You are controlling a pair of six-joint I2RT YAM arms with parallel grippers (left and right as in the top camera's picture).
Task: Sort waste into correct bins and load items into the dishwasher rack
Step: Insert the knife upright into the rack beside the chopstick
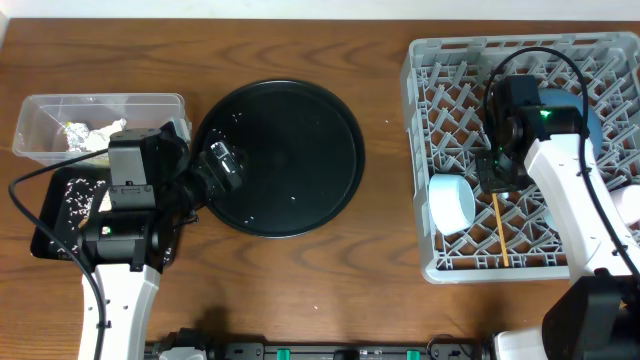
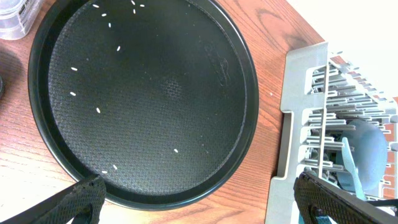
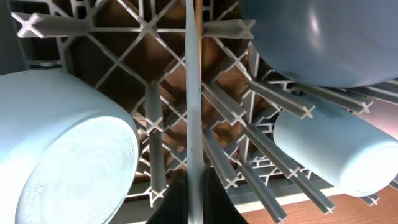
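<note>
My right pincer [image 1: 495,183] is shut above the thin wooden chopstick [image 1: 499,232]. The chopstick lies in the dishwasher rack [image 1: 425,150] at 3 o'clock, just beside the light blue bowl [image 1: 452,203], and the blue bowl [image 1: 597,125] is racked too. My left pincer [image 1: 220,160] gapes wide and empty over the round black tray [image 1: 300,120], where a few rice grains [image 2: 98,110] lie unswept. The silvery wrapper [image 1: 78,135] sits in the clear tub [image 1: 150,103] at 9 o'clock. I judge the job nearly done.

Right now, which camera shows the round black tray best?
Left wrist: the round black tray fills it, rice grains plain. Overhead shows it smaller; right wrist misses it.
</note>
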